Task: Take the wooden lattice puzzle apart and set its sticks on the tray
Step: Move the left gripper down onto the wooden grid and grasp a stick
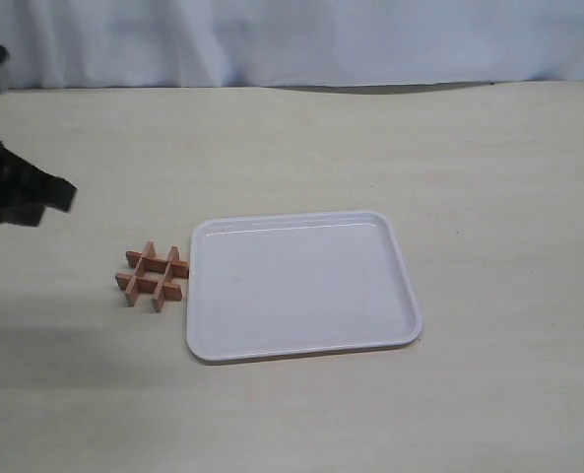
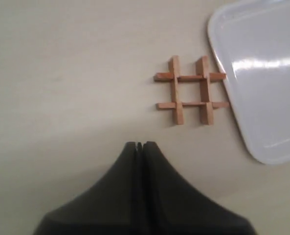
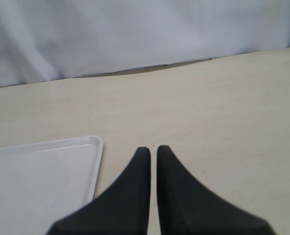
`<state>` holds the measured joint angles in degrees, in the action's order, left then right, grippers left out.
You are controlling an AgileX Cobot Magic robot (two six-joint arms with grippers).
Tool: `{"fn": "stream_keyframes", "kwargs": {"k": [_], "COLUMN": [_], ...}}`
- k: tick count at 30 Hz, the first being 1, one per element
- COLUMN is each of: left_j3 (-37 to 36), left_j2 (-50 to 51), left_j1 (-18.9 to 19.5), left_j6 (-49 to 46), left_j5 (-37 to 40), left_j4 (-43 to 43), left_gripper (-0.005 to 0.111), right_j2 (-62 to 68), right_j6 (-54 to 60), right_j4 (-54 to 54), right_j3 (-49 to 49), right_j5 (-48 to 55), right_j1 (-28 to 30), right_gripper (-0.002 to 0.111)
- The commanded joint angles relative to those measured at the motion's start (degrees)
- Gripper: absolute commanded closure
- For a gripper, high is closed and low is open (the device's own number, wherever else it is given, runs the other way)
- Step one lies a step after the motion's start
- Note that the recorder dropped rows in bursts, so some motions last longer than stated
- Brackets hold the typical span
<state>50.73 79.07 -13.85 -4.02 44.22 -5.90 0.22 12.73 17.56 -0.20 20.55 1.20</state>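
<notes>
The wooden lattice puzzle (image 1: pixel 154 277) lies assembled on the table, a reddish-brown hash of four crossed sticks (image 2: pixel 191 91), just left of the tray and almost touching its rim. The white tray (image 1: pixel 301 286) holds nothing. My left gripper (image 1: pixel 67 195) hovers at the far left, behind and to the left of the puzzle. In the left wrist view the left gripper (image 2: pixel 140 145) is shut and empty, a short way from the puzzle. My right gripper (image 3: pixel 153 148) is out of the exterior view. Its fingers stand nearly together with nothing between them, beside a tray (image 3: pixel 37 181) corner.
A pale curtain (image 1: pixel 292 39) closes off the back of the light table (image 1: pixel 488 197). Part of the tray (image 2: pixel 267 73) shows in the left wrist view next to the puzzle. Nothing else stands on the table.
</notes>
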Motion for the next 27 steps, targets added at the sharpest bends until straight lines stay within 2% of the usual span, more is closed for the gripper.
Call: {"fn": "stream_keyframes", "kwargs": {"k": [1,5,14,27], "left_j3": [0.1,0.1,0.1,0.1], "left_j2": [4.7,7.8,18.9,21.6], "left_j1": [-7.4,-10.8,-14.9,-14.9], "left_j6": [6.1,9.3,13.4,16.2], "left_j5": [-3.2,-5.0,-10.7,-10.1], "left_j4": [5.9,7.8,7.8,10.0], "left_gripper": [0.107,0.107,0.107,0.106], "right_j2": [0.5,0.5,0.5,0.5], "right_j6": [0.0,0.0,0.0,0.0], "right_j4": [-0.1,-0.1,-0.1,-0.1], "right_j3": [0.2,0.2,0.2,0.2], "right_j5": [-0.7,-0.7,-0.7,-0.7], "right_j1": [0.2,0.2,0.2,0.2], "right_gripper": [0.104,0.104,0.104,0.104]}}
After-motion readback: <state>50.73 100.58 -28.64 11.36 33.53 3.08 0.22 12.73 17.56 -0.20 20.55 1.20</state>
